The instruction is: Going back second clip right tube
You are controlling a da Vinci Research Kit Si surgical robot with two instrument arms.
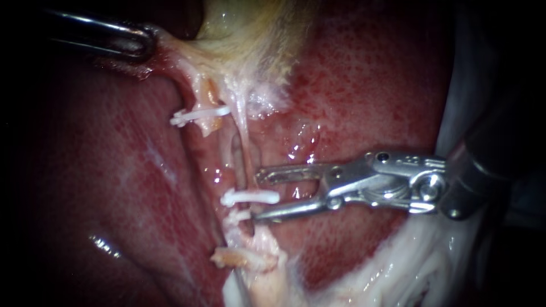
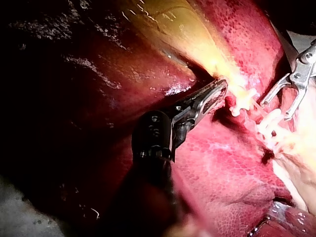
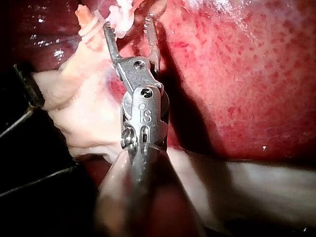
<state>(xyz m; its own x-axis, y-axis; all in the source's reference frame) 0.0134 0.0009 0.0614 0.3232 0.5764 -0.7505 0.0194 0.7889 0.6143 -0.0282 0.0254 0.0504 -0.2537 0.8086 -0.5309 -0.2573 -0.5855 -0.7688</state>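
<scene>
The left instrument (image 1: 139, 42) is cut off at the edge of the endoscope view, so only its dark jaws and a short run of shaft show. Its jaws lie together on a pale fold at the foot of the gallbladder (image 1: 244, 23), pinching it from 2 sides, and the fold looks taut. The gallbladder itself runs out of view above. The right instrument (image 1: 259, 195) comes in nearly level from the right, its shaft lost in shadow behind the hinge. Its 2 jaws stand wide apart and grip nothing. The right tube (image 1: 243, 153) runs down over the liver (image 1: 369, 85) and passes just ahead of the jaw tips. A white clip (image 1: 239, 198) sits across this tube, and its free end lies in the gap between the open jaws. Whether it touches either jaw cannot be told. Just below it, near the tip of the lower jaw, a shorter lower clip (image 1: 240, 216) on the same tube is hard to make out. The left tube (image 1: 206, 96) carries 1 left clip (image 1: 200, 115), well apart from the right instrument. In the right wrist view the open jaws straddle the white clips, which are blurred and partly cut off there. In the left wrist view the right instrument shows only as 2 spread jaws beside the clips. Pale tissue (image 1: 409, 261) lies under the right instrument.
</scene>
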